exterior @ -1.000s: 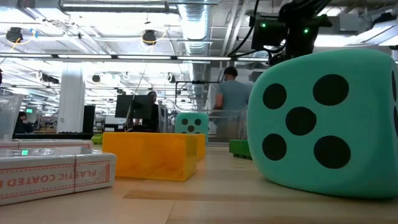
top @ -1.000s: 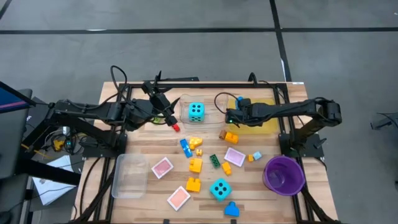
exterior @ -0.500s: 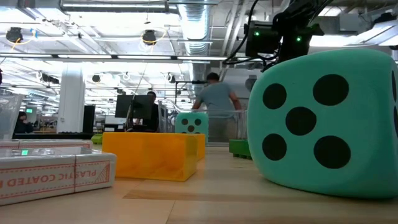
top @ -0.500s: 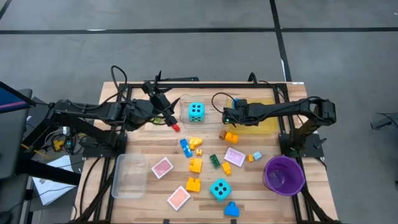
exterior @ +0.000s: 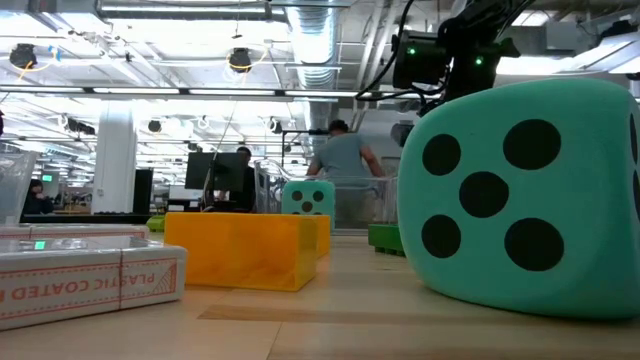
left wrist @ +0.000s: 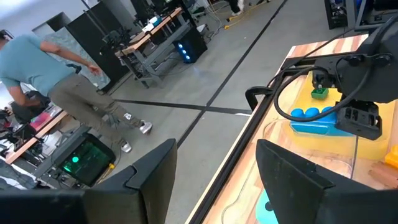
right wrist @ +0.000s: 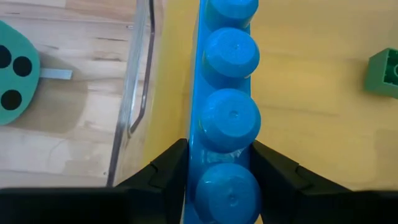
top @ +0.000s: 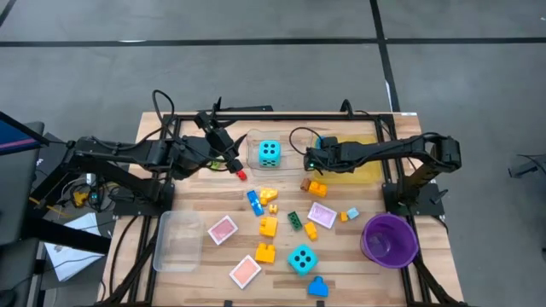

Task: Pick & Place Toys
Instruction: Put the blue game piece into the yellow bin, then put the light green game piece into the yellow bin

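My right gripper [top: 312, 159] is shut on a long blue brick [right wrist: 227, 93] with one row of studs, at the left edge of the yellow tray [top: 354, 164]. A green brick [right wrist: 384, 73] lies in that tray. One turquoise die [top: 270, 153] sits in a clear tray at the far side. The other die [top: 302, 259] sits near the front. Yellow, blue, green and orange bricks [top: 268, 226] and pink tiles [top: 222, 229] lie on the table's middle. My left gripper [left wrist: 216, 149] is open and empty at the far left [top: 232, 160], with a small red brick [top: 241, 175] beside it. My right gripper pinches the blue brick's two long sides [right wrist: 198, 134] between its two fingers [right wrist: 168, 171], near the brick's near end. The fingers lie along the brick, which sticks out ahead of them, studs up and level, over the yellow tray's left wall [right wrist: 171, 74].
A purple bowl [top: 390, 240] stands at the near right. An empty clear tray [top: 178, 240] stands at the near left. A blue piece [top: 317, 287] lies at the front edge. People move in the room beyond the table [exterior: 345, 160].
My right gripper has gone a little toward the table's left edge with the blue brick, still shut on it. A person in the room behind has walked to the left.
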Controlling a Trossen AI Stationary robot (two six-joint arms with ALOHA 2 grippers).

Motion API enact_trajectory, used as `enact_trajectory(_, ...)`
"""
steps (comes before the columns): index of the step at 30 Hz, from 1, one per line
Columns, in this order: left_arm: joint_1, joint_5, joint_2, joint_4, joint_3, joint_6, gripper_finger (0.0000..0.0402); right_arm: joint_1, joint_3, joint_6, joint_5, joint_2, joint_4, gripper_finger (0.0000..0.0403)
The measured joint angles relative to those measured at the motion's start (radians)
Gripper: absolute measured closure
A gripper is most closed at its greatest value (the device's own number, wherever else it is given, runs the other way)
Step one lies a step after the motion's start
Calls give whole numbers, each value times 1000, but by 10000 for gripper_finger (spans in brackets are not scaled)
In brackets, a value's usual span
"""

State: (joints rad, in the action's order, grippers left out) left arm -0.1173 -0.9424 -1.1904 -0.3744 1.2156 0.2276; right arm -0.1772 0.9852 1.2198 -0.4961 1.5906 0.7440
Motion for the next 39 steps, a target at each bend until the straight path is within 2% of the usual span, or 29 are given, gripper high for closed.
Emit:
enact_trajectory(10, 0, 0, 0, 0, 0, 0, 188, 0, 0, -35, 0, 0, -8, 208)
enact_trajectory(17, 0, 0, 0, 0, 0, 0, 188, 0, 0, -47, 2, -45, -21, 193)
enact_trajectory(27, 0, 0, 0, 1, 0, 0, 188, 17, 0, -95, -54, -205, 40, 192)
enact_trajectory(35, 0, 1, 0, 1, 0, -3, 188, 91, 0, -159, -78, -370, 36, 191)
enact_trajectory(39, 0, 1, 0, 1, 0, -59, 188, 138, 0, -248, -111, -457, 24, 191)
